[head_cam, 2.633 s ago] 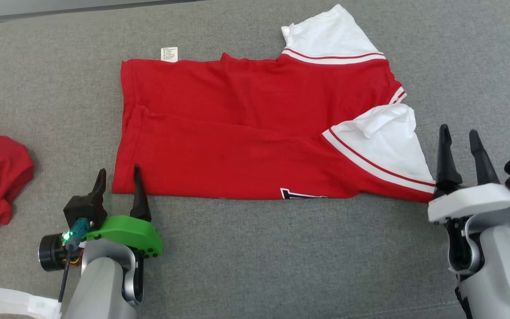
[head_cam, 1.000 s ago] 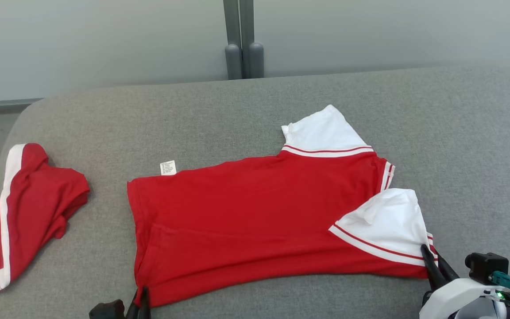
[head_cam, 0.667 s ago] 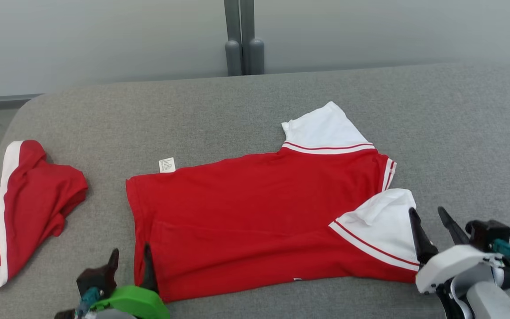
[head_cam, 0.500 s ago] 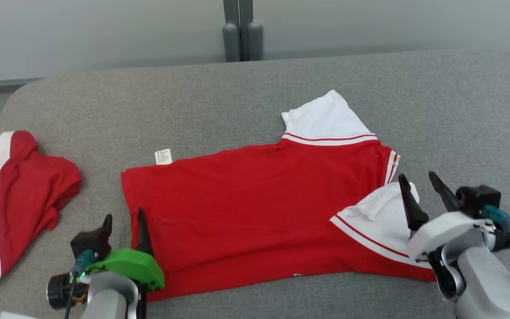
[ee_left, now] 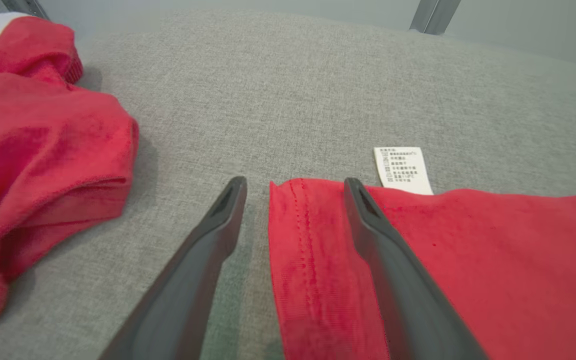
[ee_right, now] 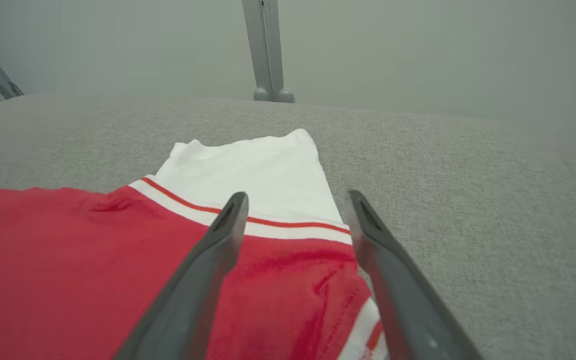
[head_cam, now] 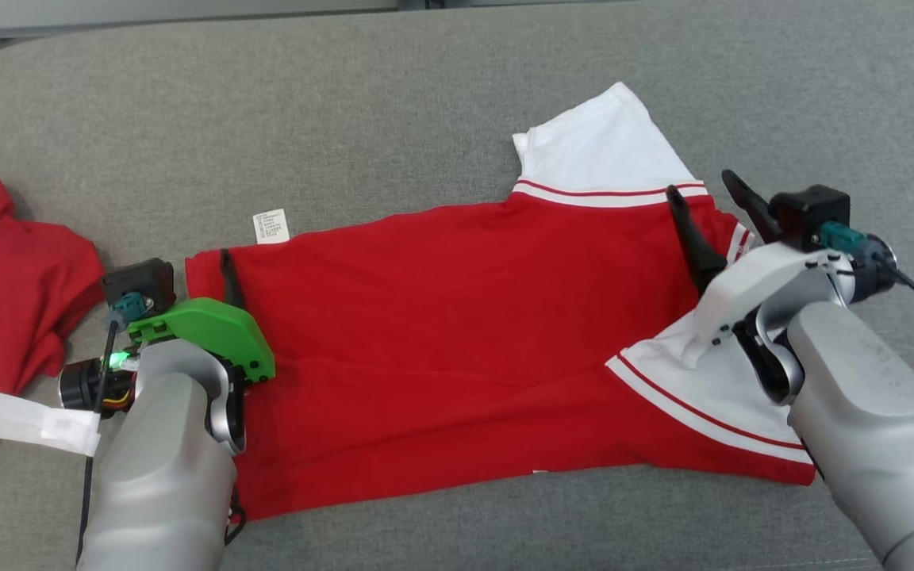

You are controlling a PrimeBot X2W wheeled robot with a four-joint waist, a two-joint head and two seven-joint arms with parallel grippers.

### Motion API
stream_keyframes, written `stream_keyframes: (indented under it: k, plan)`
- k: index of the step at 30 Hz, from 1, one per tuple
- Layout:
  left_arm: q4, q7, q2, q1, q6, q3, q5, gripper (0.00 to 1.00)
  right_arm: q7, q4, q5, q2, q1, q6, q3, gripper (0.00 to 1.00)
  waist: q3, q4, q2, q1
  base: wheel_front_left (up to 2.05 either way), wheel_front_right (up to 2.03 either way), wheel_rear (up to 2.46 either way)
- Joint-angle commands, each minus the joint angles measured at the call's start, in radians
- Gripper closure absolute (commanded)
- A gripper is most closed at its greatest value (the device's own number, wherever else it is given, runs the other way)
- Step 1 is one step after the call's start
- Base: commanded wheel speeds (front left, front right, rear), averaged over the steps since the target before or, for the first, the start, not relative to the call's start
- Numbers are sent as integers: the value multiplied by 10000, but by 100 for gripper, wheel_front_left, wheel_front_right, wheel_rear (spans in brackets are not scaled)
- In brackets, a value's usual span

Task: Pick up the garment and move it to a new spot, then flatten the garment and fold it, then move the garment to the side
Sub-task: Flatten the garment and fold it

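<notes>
Garment (head_cam: 457, 341): red shirt with white sleeves, lying spread across the centre of the head view on the grey cushion (head_cam: 346, 95). It looks doubled over along its length. Care label (head_cam: 270, 226) pokes out at the upper left corner.

My left gripper (ee_left: 295, 184): fingers apart, holding nothing. In the left wrist view they straddle the stitched hem at the shirt's left end, one finger over bare cushion and the other over red cloth.

My right gripper (head_cam: 701, 184): fingers apart, empty, poised over the red shoulder just below the far sleeve (head_cam: 600, 143), right of centre in the frame. My right forearm crosses the near sleeve (head_cam: 711, 396), which lies rumpled at the lower right.

Second red garment (head_cam: 5, 270): bunched at the left edge, close to my left wrist.

Hazards, as I judge them:
- Closing on the hem may pinch one layer only, and the layers would then slide apart.
- Unequal bites at the two ends would skew the fold.
- My forearm could drag the near sleeve as I move.
- My left wrist cable might snag the neighbouring garment.
</notes>
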Motion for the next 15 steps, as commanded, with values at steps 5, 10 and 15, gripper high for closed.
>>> stream_keyframes:
  k: [5,10,15]
  plan:
    - [668,-107,-6,-595,-4,-211,-129,100,261,516,218,-214,-1172,-14,434,0,852,291,0,0,0,0,0]
    - [766,-286,10,-778,-149,-495,-223,100,849,1279,423,-337,-2202,-14,490,0,1063,689,0,0,0,0,0]
    - [400,-356,-10,-880,-471,-1359,-551,100,1567,2335,397,-454,-3134,-14,429,0,1314,1276,0,0,0,0,0]
